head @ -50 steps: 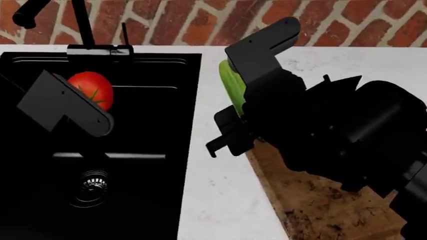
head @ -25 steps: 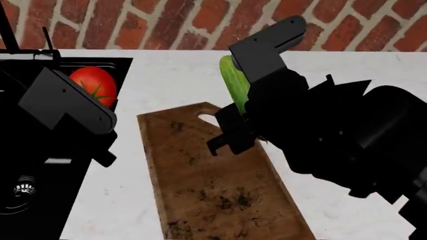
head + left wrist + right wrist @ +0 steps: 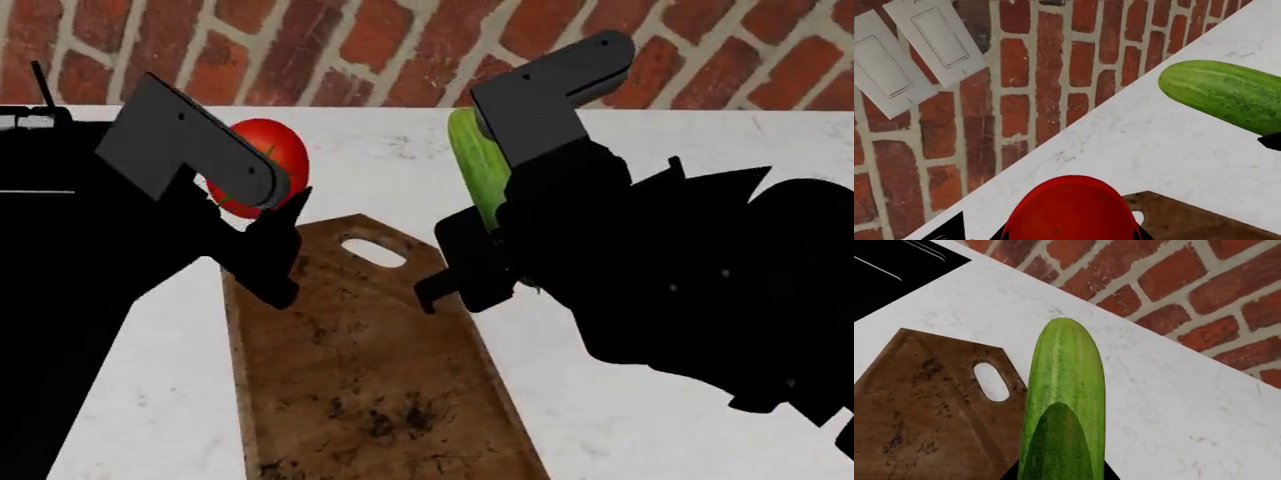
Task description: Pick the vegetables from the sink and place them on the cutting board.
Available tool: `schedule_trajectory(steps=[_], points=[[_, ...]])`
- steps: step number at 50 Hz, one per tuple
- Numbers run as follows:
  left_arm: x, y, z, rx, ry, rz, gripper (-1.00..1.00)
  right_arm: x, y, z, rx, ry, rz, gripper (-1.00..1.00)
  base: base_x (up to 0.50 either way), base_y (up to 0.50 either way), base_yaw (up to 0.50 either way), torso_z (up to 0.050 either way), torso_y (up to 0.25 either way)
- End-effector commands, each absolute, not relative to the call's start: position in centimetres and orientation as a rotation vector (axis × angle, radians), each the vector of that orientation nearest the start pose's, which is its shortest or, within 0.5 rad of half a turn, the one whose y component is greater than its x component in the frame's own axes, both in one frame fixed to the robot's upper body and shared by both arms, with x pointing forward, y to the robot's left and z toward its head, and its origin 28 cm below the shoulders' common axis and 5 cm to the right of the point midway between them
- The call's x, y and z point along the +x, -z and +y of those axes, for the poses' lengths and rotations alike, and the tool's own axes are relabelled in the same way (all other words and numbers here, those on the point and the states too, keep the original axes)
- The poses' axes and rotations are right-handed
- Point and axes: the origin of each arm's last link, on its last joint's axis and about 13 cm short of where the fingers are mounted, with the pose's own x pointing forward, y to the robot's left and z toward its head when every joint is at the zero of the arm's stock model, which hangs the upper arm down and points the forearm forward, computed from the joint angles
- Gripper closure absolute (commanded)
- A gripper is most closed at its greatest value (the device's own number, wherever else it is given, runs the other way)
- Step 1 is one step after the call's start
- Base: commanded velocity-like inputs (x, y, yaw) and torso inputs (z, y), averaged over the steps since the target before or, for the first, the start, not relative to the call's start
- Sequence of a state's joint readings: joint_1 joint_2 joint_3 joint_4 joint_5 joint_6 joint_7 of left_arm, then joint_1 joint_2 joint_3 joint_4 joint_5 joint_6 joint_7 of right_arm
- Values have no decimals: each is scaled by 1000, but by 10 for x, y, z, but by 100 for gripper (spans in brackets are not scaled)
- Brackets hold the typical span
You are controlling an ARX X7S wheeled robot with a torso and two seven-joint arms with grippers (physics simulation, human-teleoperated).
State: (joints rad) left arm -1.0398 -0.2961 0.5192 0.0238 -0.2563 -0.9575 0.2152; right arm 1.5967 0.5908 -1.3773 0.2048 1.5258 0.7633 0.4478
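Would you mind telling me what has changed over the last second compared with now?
The left gripper carried the tomato out of the sink to the counter, near the cutting board's handle end. The view swung right, bringing the board into fuller sight. The right gripper still holds the cucumber raised beside the board.

Backdrop is a red brick wall with pale grey mortar, running along the far edge of the counter. Countertop is white stone with faint grey marbling, matte, flat. Two white rectangular wall plates are mounted side by side on the brick, seen tilted in the left wrist view. Lighting is even, soft shadows only.
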Motion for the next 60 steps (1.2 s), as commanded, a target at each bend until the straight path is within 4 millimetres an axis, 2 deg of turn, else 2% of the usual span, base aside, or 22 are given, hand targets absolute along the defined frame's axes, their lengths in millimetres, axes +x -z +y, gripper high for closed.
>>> schedule_trajectory(steps=[1,16,43,60], points=[[351,-243,180,353,535,153,100,332,-277,-97,-348,-351,379,100,0,0,0,0,0],[372,-228,174,337,518,262,100,330,-281,-104,-330,-298,360,100,0,0,0,0,1],[367,-190,179,383,516,350,100,328,-280,-105,-307,-298,358,100,0,0,0,1,0],[364,-181,180,412,515,381,100,327,-282,-104,-304,-302,355,100,0,0,0,0,1]])
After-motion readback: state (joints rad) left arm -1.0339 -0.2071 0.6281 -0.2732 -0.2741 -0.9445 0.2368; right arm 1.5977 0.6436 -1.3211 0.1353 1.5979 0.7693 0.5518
